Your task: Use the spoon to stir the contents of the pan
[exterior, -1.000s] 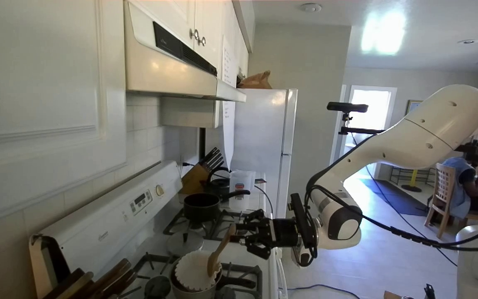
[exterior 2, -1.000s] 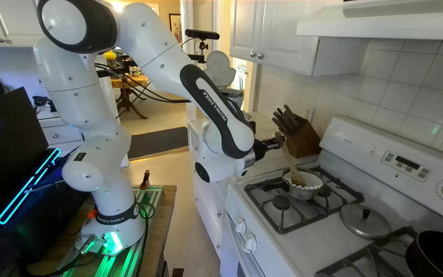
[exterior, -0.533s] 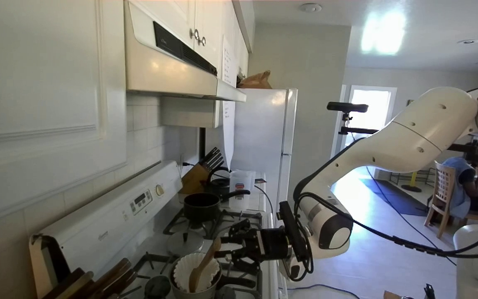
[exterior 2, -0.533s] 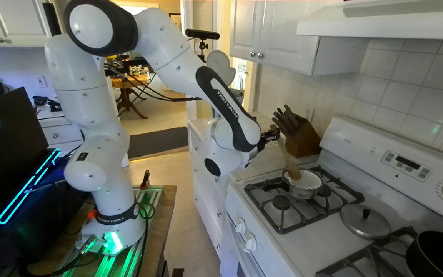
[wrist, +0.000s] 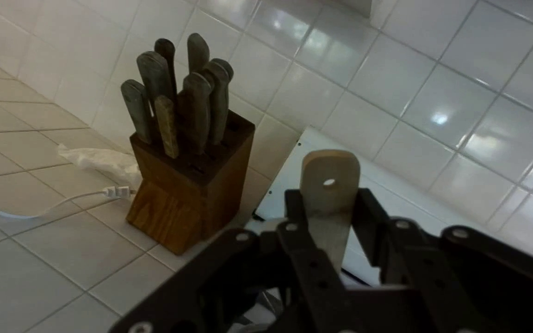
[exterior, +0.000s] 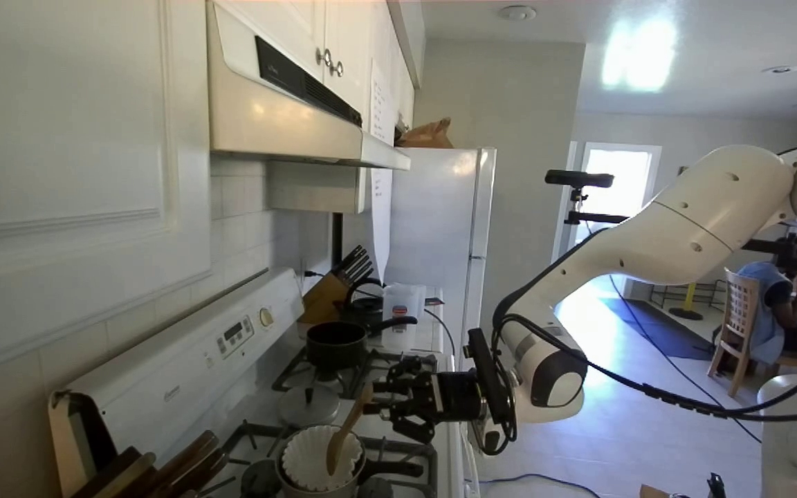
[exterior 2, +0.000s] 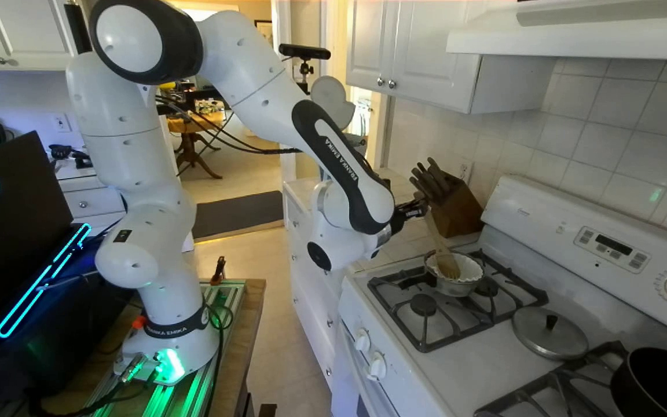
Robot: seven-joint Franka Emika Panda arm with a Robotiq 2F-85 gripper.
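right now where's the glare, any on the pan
Wrist view: glints on wall tiles; in an exterior view: glare on the ceiling, doorway washed out; in an exterior view: green glare on the robot's base, none strong on the pan.

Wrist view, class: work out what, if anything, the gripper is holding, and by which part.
The gripper holds the wooden spoon by the upper end of its handle, just below the holed tip.
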